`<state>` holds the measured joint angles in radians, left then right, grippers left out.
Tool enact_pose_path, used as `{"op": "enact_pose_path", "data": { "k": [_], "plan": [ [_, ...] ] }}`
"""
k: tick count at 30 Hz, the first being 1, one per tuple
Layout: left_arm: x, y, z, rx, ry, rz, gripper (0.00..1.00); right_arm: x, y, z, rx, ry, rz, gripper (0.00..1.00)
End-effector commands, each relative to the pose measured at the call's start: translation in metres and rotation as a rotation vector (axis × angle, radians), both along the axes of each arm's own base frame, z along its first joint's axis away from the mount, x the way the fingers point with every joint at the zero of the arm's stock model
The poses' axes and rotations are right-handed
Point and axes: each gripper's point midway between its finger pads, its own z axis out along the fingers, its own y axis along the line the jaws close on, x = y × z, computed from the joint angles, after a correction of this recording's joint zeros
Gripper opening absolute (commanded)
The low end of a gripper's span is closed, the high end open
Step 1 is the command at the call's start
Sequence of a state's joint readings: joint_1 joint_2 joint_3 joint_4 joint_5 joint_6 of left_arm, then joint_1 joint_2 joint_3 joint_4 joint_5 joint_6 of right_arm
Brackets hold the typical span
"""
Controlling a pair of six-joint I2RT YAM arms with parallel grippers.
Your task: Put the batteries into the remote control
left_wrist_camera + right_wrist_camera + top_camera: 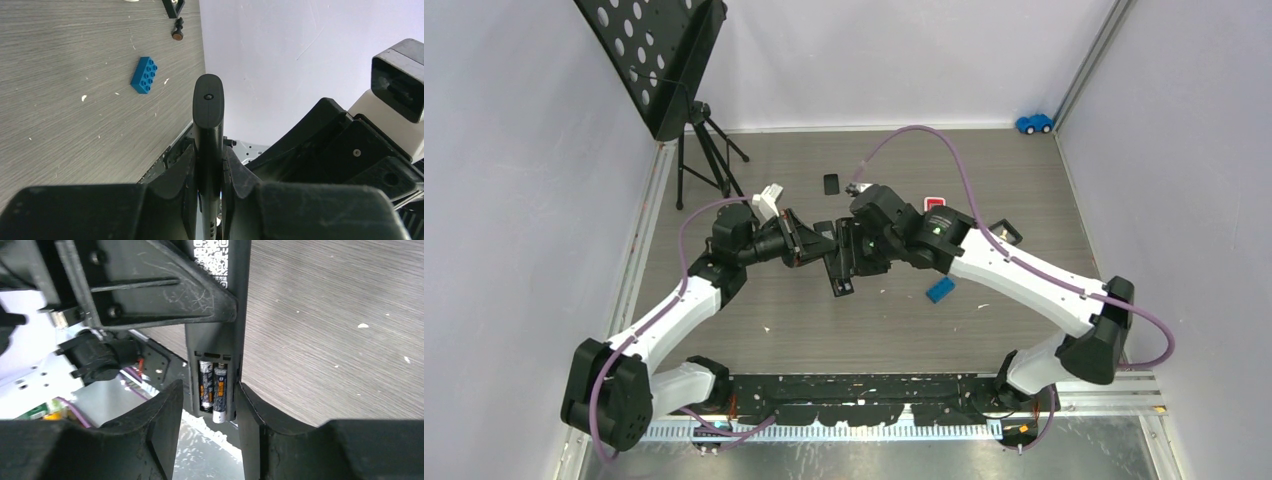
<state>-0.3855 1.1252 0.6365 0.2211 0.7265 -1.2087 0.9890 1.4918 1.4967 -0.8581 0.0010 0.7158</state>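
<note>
Black remote (839, 268) held over desk (754, 300) centre, blue block (940, 289) at its 4 o'clock. Left wrist: left tool (209, 160) pinches remote edge-on. Right wrist: right tool (209, 385) spread, straddling remote; one battery (213, 390) seated inside, another with its lower end still sticking out, at 6 o'clock.

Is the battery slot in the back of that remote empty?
No, two dark batteries lie side by side in the open slot of the remote, as the right wrist view shows.
</note>
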Motion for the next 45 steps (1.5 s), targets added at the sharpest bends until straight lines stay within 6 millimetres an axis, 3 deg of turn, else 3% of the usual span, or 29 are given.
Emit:
{"op": "enact_pose_path", "data": {
  "k": [1,8,13,18,26,33,45],
  "plan": [
    [0.000,0.002,0.022,-0.046,-0.063,0.008,0.00,0.004,0.008,0.051,0.271,-0.039,-0.041,0.50],
    [0.010,0.009,0.026,-0.076,-0.026,0.066,0.00,0.016,-0.009,0.054,0.430,-0.063,-0.214,0.60],
    [0.019,0.013,0.041,-0.150,-0.008,0.133,0.00,0.022,-0.016,0.064,0.656,-0.059,-0.351,0.64],
    [0.025,0.014,0.052,-0.225,0.008,0.175,0.00,0.023,-0.010,0.075,0.857,-0.024,-0.386,0.66],
    [0.029,0.014,0.061,-0.271,0.018,0.184,0.00,0.025,-0.001,0.083,0.953,0.005,-0.373,0.66],
    [0.030,0.015,0.063,-0.294,0.025,0.193,0.00,0.025,0.003,0.090,0.988,0.013,-0.361,0.58],
    [0.027,0.013,0.067,-0.313,0.032,0.169,0.00,0.024,0.010,0.080,0.985,0.058,-0.346,0.37]
  ]
}}
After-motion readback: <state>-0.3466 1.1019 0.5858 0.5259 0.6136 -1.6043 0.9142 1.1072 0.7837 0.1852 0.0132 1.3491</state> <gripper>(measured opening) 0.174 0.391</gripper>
